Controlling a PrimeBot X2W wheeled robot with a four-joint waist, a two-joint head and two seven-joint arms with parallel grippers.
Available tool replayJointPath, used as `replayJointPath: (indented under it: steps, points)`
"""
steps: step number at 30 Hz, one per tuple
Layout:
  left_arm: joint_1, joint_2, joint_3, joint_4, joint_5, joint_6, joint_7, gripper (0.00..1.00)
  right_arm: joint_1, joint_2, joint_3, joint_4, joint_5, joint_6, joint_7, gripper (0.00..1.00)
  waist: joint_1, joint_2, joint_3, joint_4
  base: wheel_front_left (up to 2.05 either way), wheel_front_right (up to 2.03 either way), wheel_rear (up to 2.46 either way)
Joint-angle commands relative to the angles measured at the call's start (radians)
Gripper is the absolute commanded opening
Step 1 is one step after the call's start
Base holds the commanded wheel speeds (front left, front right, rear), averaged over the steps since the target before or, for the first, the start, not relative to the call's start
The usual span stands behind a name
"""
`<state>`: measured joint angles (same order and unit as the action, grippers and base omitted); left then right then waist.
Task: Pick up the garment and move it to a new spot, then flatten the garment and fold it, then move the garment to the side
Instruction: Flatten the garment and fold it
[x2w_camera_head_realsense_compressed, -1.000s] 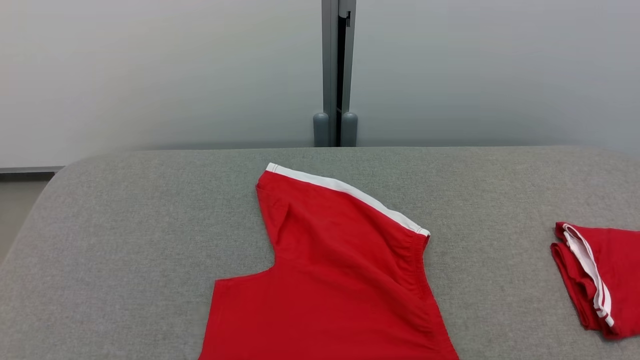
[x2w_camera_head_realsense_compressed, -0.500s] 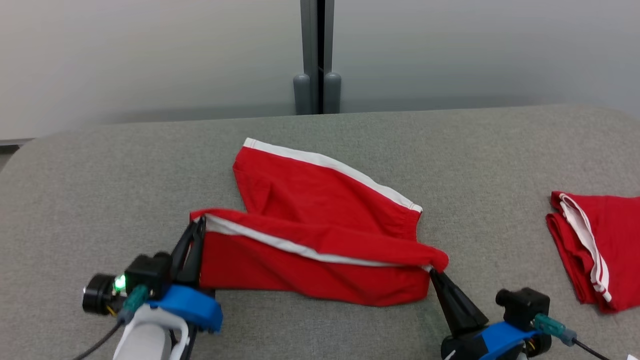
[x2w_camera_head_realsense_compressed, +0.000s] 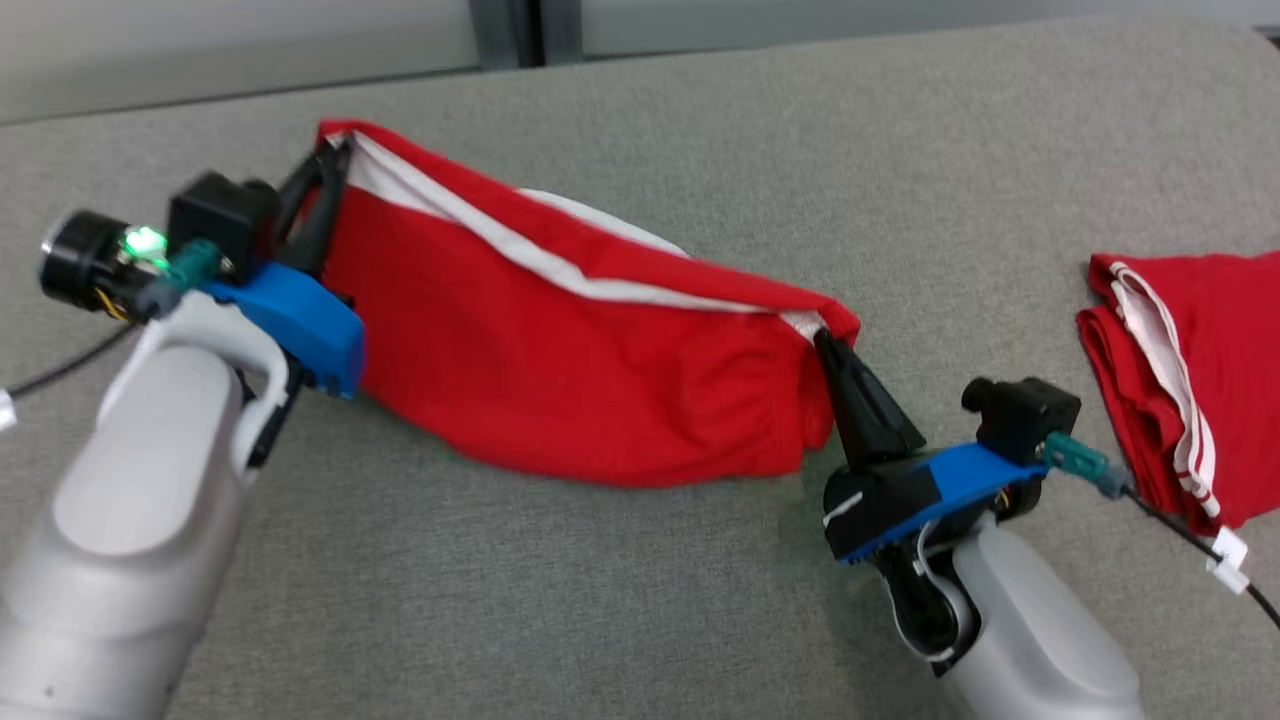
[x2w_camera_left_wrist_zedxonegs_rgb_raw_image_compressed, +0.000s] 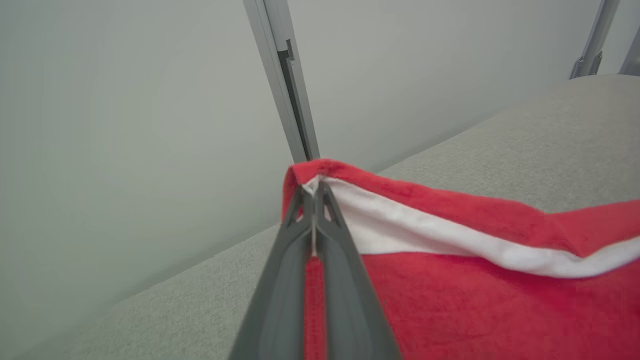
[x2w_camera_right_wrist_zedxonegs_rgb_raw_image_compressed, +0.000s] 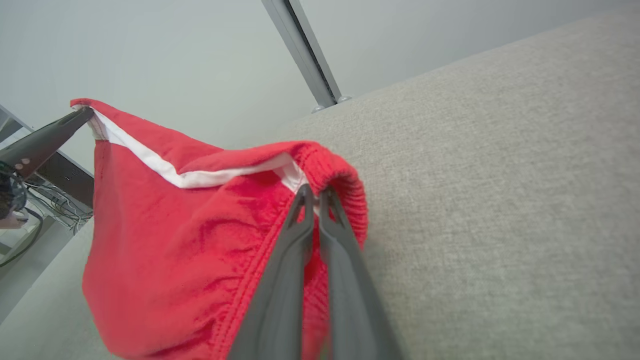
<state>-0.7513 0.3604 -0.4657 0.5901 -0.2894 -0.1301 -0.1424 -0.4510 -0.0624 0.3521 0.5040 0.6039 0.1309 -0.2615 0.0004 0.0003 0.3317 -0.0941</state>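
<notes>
- Behind the grey soft cloth table (x2w_camera_head_realsense_compressed: 620, 600) stands a plain grey wall (x2w_camera_head_realsense_compressed: 250, 40).
- Half a second ago the red cloth shorts with white trim (x2w_camera_head_realsense_compressed: 560, 390) lay low. Now they hang higher between the two grippers, over the middle of the table.
- The left gripper (x2w_camera_head_realsense_compressed: 335, 150) is pinched tight on the far left corner.
- The right gripper (x2w_camera_head_realsense_compressed: 822, 335) is pinched tight on the right corner.
- I think the fold is half done.
- Count: two grippers, one held pair of shorts, one folded red cloth pile (x2w_camera_head_realsense_compressed: 1210, 330) on the right.
</notes>
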Motion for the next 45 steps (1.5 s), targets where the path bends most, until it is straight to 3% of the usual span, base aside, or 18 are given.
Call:
replayJointPath:
  steps: [1,14,15,16,17,18,19,24,34,45]
  points:
    - [-0.047,0.017,-0.012,0.027,-0.019,0.0,0.0,0.0,-0.037,0.006,-0.009,0.012,0.012,0.0,-0.005,0.0,-0.0004,-0.0003,0.025,-0.002,0.0,0.0,0.0]
    - [-0.182,0.023,-0.064,0.247,-0.095,0.0,-0.066,0.0,-0.121,0.011,0.016,0.019,0.04,0.0,-0.005,0.0,-0.0004,-0.0003,0.103,-0.031,0.0,0.0,0.0]
    - [-0.188,0.009,-0.072,0.278,-0.102,0.0,-0.084,0.07,-0.113,0.011,-0.004,0.015,0.028,0.0,-0.005,0.0,-0.0004,-0.0003,0.106,-0.03,0.0,0.0,0.0]
    - [-0.188,0.009,-0.072,0.278,-0.102,0.0,-0.084,0.07,-0.113,0.011,-0.004,0.015,0.028,0.0,-0.005,0.0,-0.0004,-0.0003,0.106,-0.03,0.0,0.0,0.0]
    - [-0.189,0.001,-0.074,0.292,-0.105,0.0,-0.092,0.24,-0.108,0.011,-0.007,0.012,0.02,0.0,-0.005,0.07,-0.0004,-0.0003,0.106,-0.028,0.0,0.0,0.0]
    - [-0.189,-0.005,-0.073,0.306,-0.109,0.0,-0.098,0.87,-0.104,0.011,-0.01,0.007,0.013,0.0,-0.005,0.52,-0.0004,-0.0003,0.104,-0.026,0.0,0.0,0.0]
    - [-0.187,-0.012,-0.071,0.318,-0.114,0.0,-0.103,1.0,-0.098,0.011,-0.014,0.004,0.006,0.0,-0.005,1.0,-0.0004,-0.0003,0.102,-0.024,0.0,0.0,0.0]
    - [-0.141,-0.054,-0.047,0.349,-0.135,0.008,-0.121,1.0,-0.058,0.01,-0.066,-0.023,-0.047,0.0,-0.005,1.0,-0.0004,-0.0003,0.078,-0.011,0.0,0.0,0.0]
    - [0.023,-0.086,0.05,0.277,-0.162,0.036,-0.123,1.0,0.052,0.011,-0.204,-0.073,-0.148,0.0,-0.005,1.0,-0.0004,-0.0003,0.049,0.0,0.0,0.0,0.0]
    - [0.017,-0.109,0.033,0.438,-0.155,0.052,-0.108,1.0,0.087,0.011,-0.248,-0.084,-0.156,0.0,-0.005,1.0,-0.0004,-0.0003,0.052,-0.037,0.0,0.0,0.0]
